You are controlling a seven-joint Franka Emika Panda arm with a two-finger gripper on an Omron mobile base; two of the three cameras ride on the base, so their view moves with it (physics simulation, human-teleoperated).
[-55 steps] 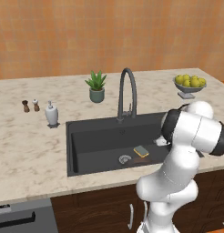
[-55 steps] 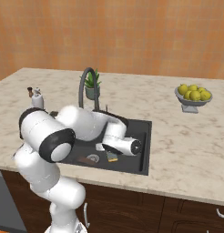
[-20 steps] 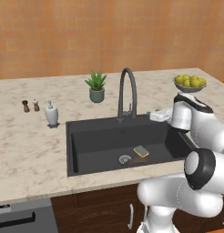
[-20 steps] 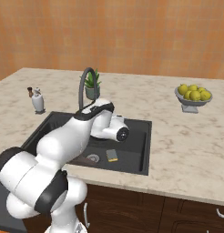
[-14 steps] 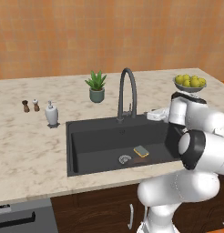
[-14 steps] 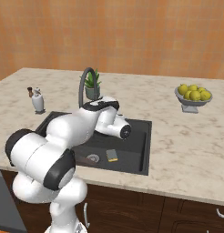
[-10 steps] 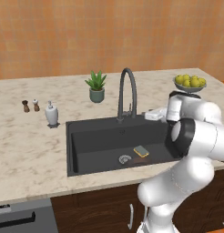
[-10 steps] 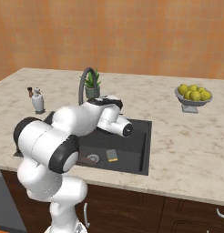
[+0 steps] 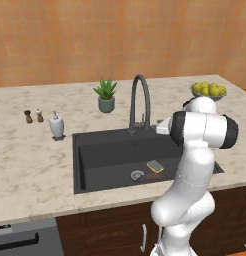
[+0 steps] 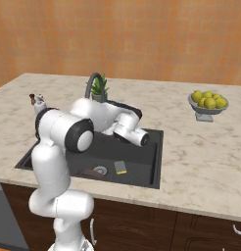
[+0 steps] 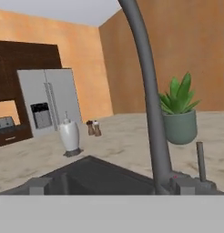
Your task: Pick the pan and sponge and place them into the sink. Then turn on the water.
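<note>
The black sink is set in the marble counter, and its tall gooseneck faucet rises at the back rim. The yellow-and-green sponge lies on the basin floor right of the drain, also seen as the sponge. A reddish-brown sliver of the pan shows beside the drain near the front wall, mostly hidden by the sink's front edge. My gripper hovers at counter height just right of the faucet base, open and empty. In the hand view my gripper faces the faucet stem and its small lever. No water shows at the spout.
A potted plant stands behind the sink. A white soap dispenser and two small shakers sit on the left counter. The grey bowl of lemons is at the back right, and the wall runs behind the counter.
The arm's elbow has swung up from low on the right into an upright pose. The hand has edged left toward the faucet base. The jaws stay open; sponge and pan have not moved.
</note>
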